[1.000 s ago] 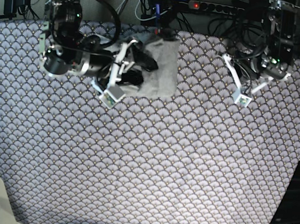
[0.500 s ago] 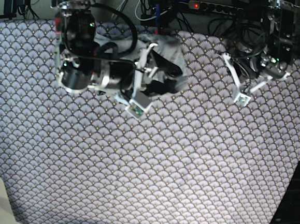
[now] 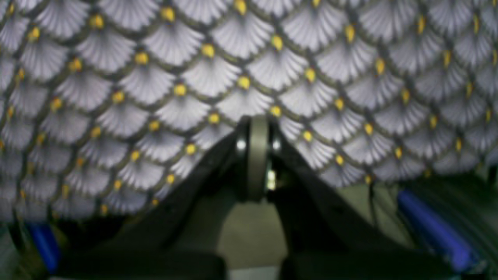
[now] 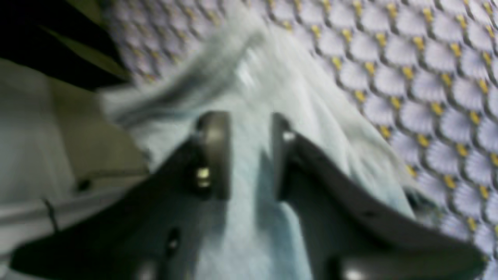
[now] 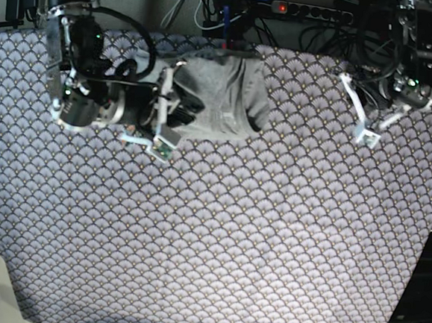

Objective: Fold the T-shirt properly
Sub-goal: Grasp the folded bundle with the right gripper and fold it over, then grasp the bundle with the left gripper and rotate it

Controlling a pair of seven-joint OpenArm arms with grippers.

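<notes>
A: Where is the T-shirt [image 5: 225,95] sitting?

B: At the near edge of the tabletop [image 5: 217,244], middle-right from where I stand. It is bunched into a compact grey heap, not spread flat, so no clear long axis can be read off it.

A: Which arm is over it?

B: The right one. The right hand [image 4: 243,155] is well above the heap's right side. The right wrist view shows pale fabric running up between the two fingers [image 4: 214,151]. The gap is narrow but not fully shut. The pads are not yet pinching the cloth; the picture is blurred.

A: And the other arm?

B: The left hand [image 5: 368,136] hangs well apart, over bare patterned cloth at the near left corner. In its wrist view the fingertips [image 3: 258,155] are pressed together with nothing between them. No shirt shows in that view at all.

A: So what does the next move depend on?

B: My reading: the shirt lies straight ahead of the right hand, well below it and not touching, while it lies far across the tabletop from the left. Any lift or spread has to start from the right arm. The left would have to cross toward the centre before it can take a second corner.
</notes>
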